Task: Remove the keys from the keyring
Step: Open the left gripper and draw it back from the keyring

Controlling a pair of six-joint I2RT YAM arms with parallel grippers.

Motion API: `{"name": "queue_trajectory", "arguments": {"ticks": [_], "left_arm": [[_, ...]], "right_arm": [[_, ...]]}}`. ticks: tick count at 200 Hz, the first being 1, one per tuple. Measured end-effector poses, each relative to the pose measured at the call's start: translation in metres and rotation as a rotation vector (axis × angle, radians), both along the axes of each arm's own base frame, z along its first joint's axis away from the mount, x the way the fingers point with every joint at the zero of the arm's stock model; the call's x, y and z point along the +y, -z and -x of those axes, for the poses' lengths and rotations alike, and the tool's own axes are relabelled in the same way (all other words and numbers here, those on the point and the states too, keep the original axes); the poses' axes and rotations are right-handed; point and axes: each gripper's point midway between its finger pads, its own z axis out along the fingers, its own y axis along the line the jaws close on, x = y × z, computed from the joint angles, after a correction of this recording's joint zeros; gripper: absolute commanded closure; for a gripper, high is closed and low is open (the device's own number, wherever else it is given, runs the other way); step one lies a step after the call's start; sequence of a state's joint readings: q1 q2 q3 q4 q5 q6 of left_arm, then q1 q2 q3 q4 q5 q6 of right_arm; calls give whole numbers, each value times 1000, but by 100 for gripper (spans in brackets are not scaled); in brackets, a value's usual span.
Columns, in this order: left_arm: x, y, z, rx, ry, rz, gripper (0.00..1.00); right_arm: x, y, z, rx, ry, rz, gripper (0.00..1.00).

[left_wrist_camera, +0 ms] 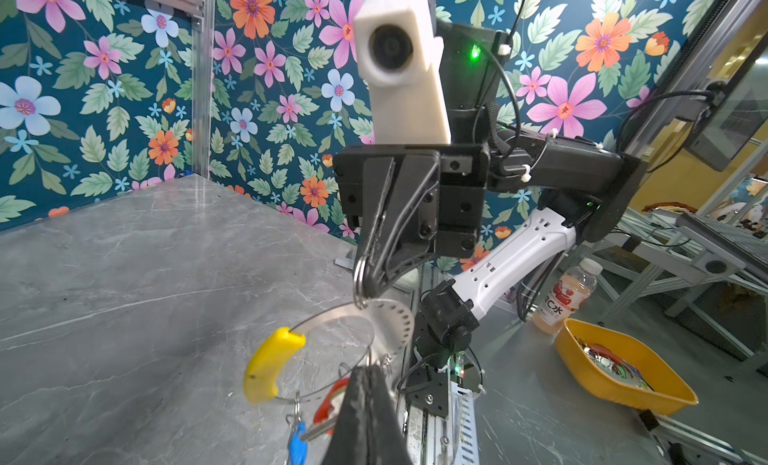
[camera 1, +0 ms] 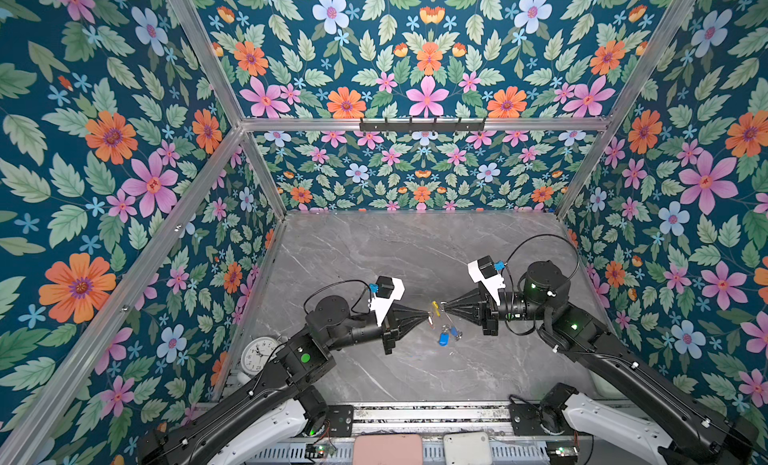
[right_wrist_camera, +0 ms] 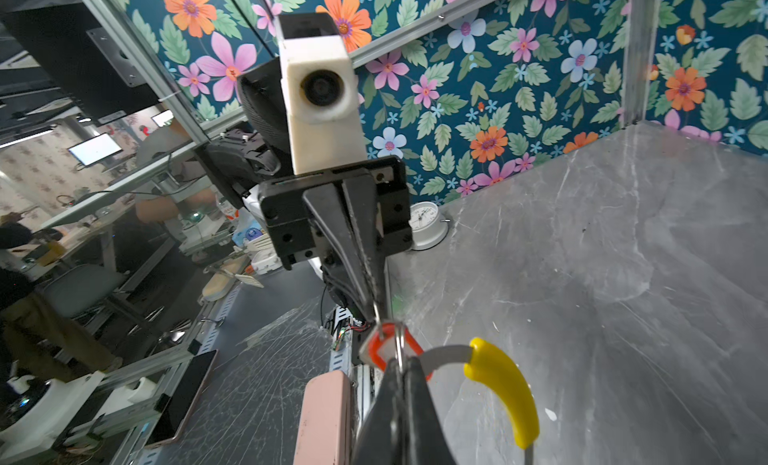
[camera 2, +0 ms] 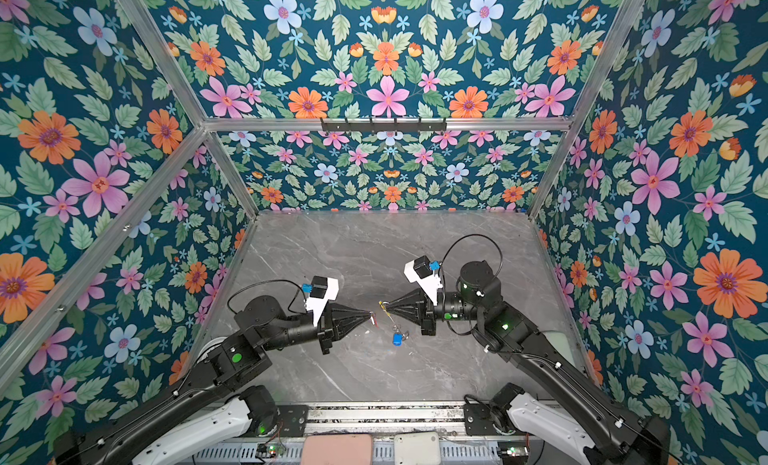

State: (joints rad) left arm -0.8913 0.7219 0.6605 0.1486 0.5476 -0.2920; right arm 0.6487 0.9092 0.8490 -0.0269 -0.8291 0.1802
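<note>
left wrist view, read from the left: the keyring [left_wrist_camera: 328,316] sits in the lower middle of the frame, held up between the two grippers over the grey table [left_wrist_camera: 124,276], with its yellow arc [left_wrist_camera: 268,365] leftmost; just right of that arc the blue-tagged key [left_wrist_camera: 297,442] dangles at the bottom edge, then the red-tagged key [left_wrist_camera: 328,398] lies against the left gripper [left_wrist_camera: 365,371], whose jaws are closed at it, though whether they pinch the tag or its loop i cannot tell; right of that and higher, the right gripper [left_wrist_camera: 368,282] is clamped on the keyring by a small silver loop [left_wrist_camera: 358,276] on its rim. i judge the ring light, thin and springy, slick metal that twists easily, so the plastic tags look like the surest hold while each loop is worked off
</note>
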Motion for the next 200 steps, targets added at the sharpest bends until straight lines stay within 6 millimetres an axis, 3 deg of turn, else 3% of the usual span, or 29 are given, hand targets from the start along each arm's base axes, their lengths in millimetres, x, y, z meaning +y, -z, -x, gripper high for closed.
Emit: {"name": "queue_trajectory", "arguments": {"ticks": [27,47,80,131,163,200], "left_arm": [[6,5,-8,27,-66,-12,100],[8,23,-21,61,-138,-51,100],[12,80,-50,160,-289,-174,100],[36,178,-85,322,-522,-349,100],[59,223,-101,429,-636,-393,100],[87,256,-118,554,-753,-399,100]], "right_arm": [[-3,10,-8,6,61,20,100],[-6,16,-10,14,86,33,100],[-9,22,-12,19,116,45,100],[-11,23,-12,21,123,49,100],[-12,21,-11,18,127,47,100],[-12,21,-10,21,127,50,100]]}}
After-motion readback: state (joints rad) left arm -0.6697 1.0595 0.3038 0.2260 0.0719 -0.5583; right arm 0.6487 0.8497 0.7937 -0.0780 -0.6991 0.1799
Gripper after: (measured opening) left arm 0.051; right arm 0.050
